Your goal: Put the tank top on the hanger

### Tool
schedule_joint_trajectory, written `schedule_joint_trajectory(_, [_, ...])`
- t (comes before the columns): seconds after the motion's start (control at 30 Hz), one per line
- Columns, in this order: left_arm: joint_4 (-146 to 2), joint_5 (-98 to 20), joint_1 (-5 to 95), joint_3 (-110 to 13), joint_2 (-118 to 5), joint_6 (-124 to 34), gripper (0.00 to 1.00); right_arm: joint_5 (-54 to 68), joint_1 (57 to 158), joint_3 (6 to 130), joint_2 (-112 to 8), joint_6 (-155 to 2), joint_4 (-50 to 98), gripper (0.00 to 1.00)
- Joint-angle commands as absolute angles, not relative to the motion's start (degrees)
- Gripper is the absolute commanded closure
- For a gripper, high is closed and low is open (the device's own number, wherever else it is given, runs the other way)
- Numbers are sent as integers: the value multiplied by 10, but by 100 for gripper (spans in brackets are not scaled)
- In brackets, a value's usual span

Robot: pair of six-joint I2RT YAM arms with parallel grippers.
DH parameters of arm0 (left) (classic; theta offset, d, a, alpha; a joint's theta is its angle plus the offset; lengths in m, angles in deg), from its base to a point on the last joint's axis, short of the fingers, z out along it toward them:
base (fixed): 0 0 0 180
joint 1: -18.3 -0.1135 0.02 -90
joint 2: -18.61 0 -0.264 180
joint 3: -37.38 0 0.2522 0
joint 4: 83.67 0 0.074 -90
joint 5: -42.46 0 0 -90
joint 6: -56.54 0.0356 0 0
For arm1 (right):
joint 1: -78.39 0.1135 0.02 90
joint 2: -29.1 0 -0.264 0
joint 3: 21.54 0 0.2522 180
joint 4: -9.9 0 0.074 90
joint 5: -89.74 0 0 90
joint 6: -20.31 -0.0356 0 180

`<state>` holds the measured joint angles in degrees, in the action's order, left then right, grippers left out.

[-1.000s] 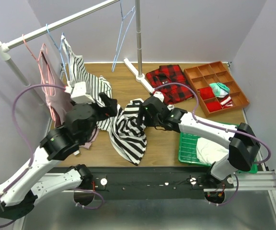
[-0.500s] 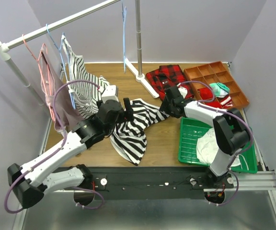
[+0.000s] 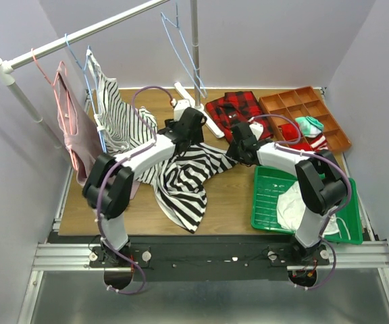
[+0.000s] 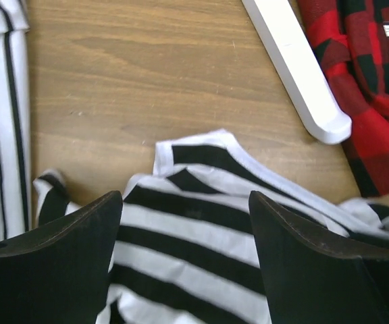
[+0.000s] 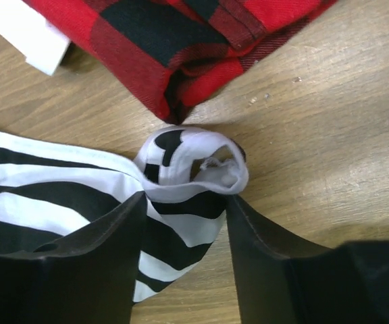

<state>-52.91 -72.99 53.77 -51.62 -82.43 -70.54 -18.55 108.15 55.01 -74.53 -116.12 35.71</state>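
While the tank top [image 3: 188, 179] lies crumpled at the middle of the table [image 3: 238, 206], nothing has reached the hanger [image 3: 184, 54], which hangs bare on the rail [image 3: 80, 37] near the upright pole, well apart from the cloth; the step in hand looks like taking hold of the top's upper edge at two points so it can be lifted and spread.

The left gripper [image 4: 184, 199] hovers over the far edge, fingers wide apart and closed on nothing, the neckline trim and a strap end just ahead of them; the right gripper [image 5: 184, 196] sits at the right-hand corner, beside the red plaid shirt [image 5: 181, 47], its fingers partly apart with the bunched strap [image 5: 201, 158] between them; whether they pinch it I cannot tell.

To do this well, I judge, each gripper should catch one layer at the shoulder, not a wad; the right should seat deep on the strap loop before any lift, clear of the plaid; the left should come down on the white trim rather than mid-stripe; then both rise together, keeping the shoulders apart so an opening faces the hanger.
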Motion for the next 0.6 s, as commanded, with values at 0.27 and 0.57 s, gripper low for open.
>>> schedule_joint_trajectory(0.27, [-507, -791, 532, -681, -1061, -691, 33, -169, 1078, 484, -722, -1167, 282, 68])
schedule_joint_trajectory(0.57, [-531, -815, 530, -618, -1009, -692, 97, -156, 1078, 486, -665, -1164, 293, 99])
